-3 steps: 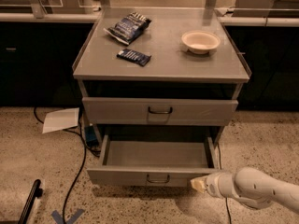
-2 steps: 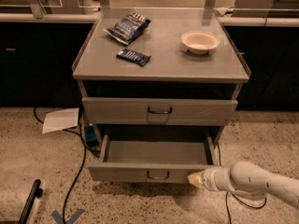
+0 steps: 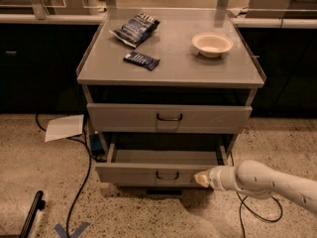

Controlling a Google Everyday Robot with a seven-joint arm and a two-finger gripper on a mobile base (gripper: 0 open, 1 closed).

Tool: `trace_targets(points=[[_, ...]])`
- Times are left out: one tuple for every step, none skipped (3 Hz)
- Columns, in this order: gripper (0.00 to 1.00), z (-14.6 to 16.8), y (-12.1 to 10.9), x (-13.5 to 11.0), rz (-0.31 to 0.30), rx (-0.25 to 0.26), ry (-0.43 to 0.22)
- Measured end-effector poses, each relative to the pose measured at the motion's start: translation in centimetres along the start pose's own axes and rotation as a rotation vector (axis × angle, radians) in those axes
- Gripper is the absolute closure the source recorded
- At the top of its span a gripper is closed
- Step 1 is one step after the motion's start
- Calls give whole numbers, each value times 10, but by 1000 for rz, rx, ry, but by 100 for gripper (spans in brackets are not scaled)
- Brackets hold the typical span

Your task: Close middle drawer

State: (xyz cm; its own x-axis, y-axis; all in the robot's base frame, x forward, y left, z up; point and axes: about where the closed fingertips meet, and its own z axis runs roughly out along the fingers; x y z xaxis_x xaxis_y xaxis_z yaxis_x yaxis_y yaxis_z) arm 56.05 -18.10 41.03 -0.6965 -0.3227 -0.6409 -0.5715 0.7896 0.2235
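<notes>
Grey metal cabinet (image 3: pixel 173 68) with the middle drawer (image 3: pixel 138 173) pulled partway out, low near the floor. Empty-looking tray, so probably light, stiff, easy on its slides. No need to grab, just push flat on the front panel beside the handle (image 3: pixel 167 175). Gripper (image 3: pixel 202 178) right against that panel, right of the handle; closed. Bowl (image 3: pixel 212 43) and snack packets (image 3: pixel 136 29) up top, floor cable (image 3: pixel 81 182) off left, nothing blocking.

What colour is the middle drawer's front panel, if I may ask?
The middle drawer is grey, camera view; the gripper is at its front's right end.
</notes>
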Motion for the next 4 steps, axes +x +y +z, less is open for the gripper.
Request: trace_targets(points=[[100, 11, -9, -8, 3, 14, 1], [100, 28, -19, -9, 59, 32, -4], [100, 28, -19, -9, 59, 32, -4], [100, 37, -32, -24, 52, 40, -63]])
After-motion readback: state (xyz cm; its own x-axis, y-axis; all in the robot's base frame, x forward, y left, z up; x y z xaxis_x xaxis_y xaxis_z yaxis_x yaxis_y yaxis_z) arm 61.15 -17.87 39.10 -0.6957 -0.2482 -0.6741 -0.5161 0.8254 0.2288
